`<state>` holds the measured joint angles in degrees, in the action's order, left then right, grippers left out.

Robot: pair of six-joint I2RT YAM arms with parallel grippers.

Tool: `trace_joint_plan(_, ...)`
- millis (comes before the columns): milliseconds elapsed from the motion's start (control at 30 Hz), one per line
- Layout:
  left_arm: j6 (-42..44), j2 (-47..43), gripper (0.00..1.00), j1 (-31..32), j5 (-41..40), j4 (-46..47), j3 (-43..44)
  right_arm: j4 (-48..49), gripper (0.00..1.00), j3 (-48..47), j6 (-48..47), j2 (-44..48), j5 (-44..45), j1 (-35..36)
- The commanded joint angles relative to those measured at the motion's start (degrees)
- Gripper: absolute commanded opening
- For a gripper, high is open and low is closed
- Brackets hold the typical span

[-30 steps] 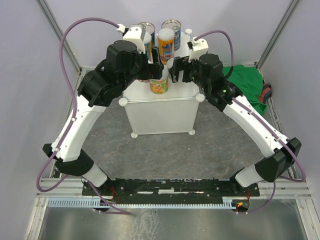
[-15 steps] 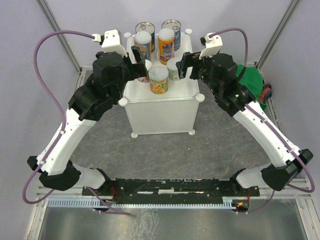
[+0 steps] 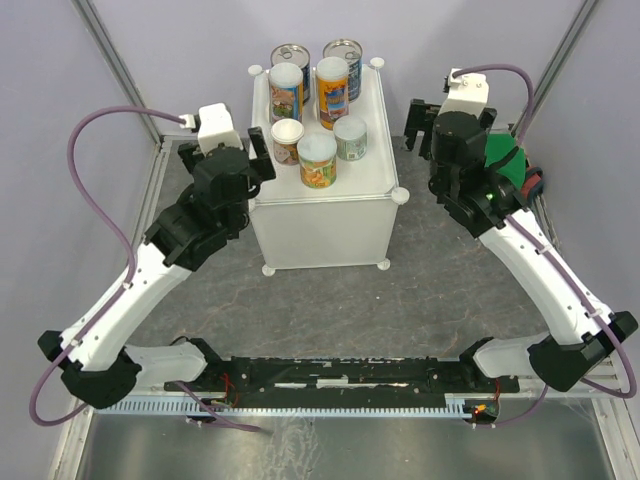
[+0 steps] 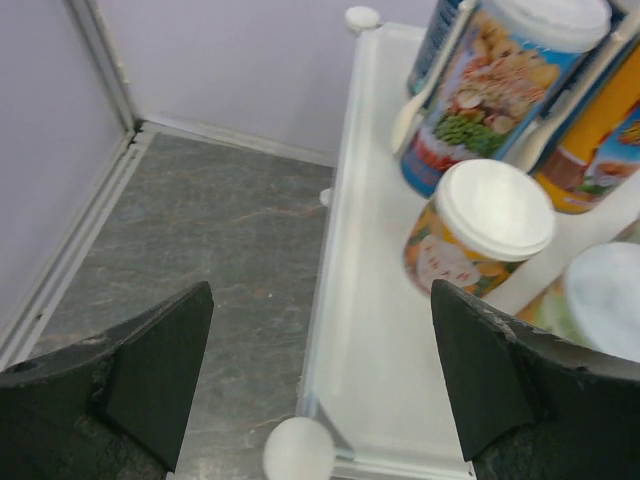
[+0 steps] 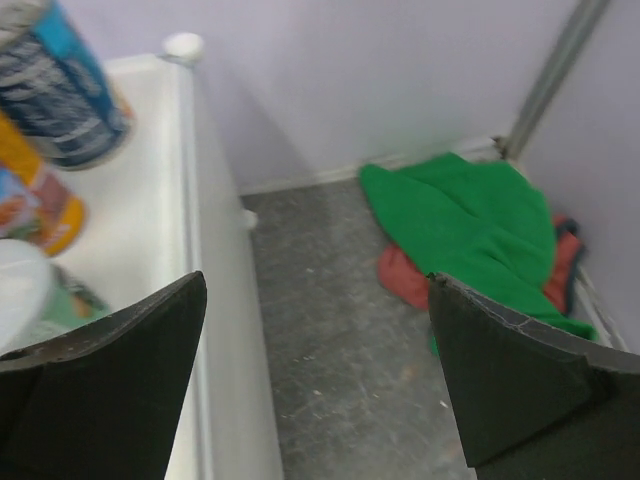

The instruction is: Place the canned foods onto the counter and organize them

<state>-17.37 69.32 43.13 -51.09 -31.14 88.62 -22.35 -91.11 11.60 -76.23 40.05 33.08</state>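
Fingers [image 4: 160,370] of the left gripper [image 3: 256,160] spread wide with nothing between them, hovering just off the left edge of the counter [image 3: 320,230], about level with its top. Same on the far side: fingers [image 5: 120,370] of the right gripper [image 3: 418,125] parted and empty, just beyond the counter's right edge, toward its back corner.

All seven canned foods [image 3: 318,150] upright on top of the counter. Along its back edge, two blue cans [image 3: 291,52] with pull-tab tops; just in front of them a tall colourful can [image 3: 286,95] and a tall orange can [image 3: 332,90]; nearer the counter's middle, a short yellow can [image 3: 288,142], a pale green can [image 3: 350,138] and an orange-and-green can [image 3: 318,168]. Packed close, some touching or nearly so. Front strip of the counter top bare.

Looks finished or close to it; main danger now in clearing the arms away. Left gripper nearest the short yellow can: any inward sweep at this height likely to clip it, and with cans this tight, one knock likely to carry into the tall pair behind, the easiest to topple. Round knob [image 3: 246,204] at the counter's front-left corner a catch point for a dropping wrist; a bump there liable to jolt the counter and everything on it. Same hazard on the counter's right side for the pale green can. Green cloth [image 3: 505,165] heaped right of the counter, beside the right arm: possible snag on a low retreat.
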Motion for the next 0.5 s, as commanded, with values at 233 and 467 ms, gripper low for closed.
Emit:
trace_joint_plan(233,2.4,-14.6,0.98,-0.9,-14.8,10.4,-16.3,-19.6,0.99,6.1,12.0,3.6,20.7,-0.2)
trace_joint_plan(467,-2.5,-18.6,1.0,-7.3,-12.1,7.9,-22.8,-25.2,0.99,13.6,16.4,10.1,20.6,-0.2)
